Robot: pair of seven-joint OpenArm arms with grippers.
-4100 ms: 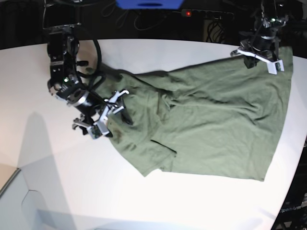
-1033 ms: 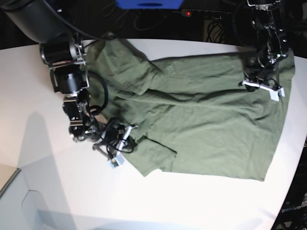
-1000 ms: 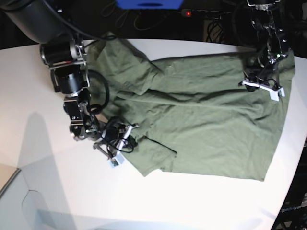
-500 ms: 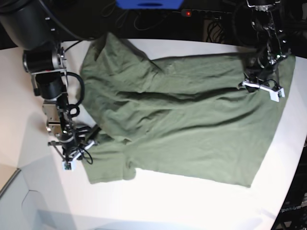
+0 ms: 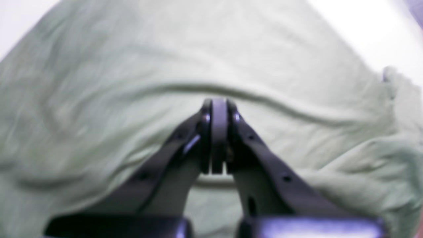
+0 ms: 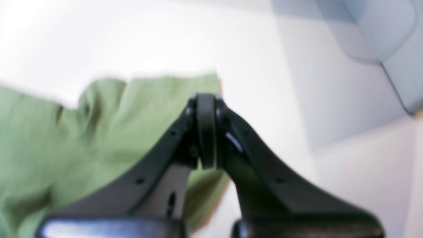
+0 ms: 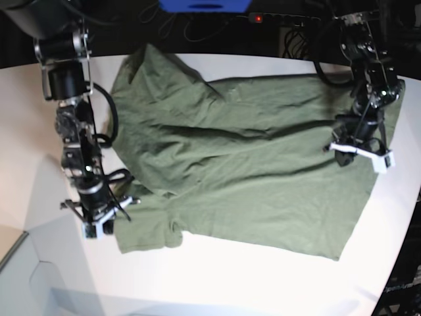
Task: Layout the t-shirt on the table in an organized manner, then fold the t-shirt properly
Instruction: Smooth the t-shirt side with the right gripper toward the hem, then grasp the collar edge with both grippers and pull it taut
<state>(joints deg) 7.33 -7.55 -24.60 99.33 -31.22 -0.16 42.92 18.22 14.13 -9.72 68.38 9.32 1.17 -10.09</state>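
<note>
Holding nothing, the right claw (image 6: 206, 132) was pressed together above a sleeve edge of the plain olive-green cotton t-shirt (image 7: 250, 171). The left claw (image 5: 218, 138) was also closed, empty above the fabric near the hem side. The shirt lay mostly spread on the large smooth white counter (image 7: 197, 283). In my judgement, both claws should pull outward gently and evenly, so the remaining wrinkles flatten without lifting.

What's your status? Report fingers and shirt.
Left gripper shut and empty above the t-shirt. Right gripper shut and empty above its sleeve corner. Shirt spread on the table, still wrinkled. Nothing in the way.
</note>
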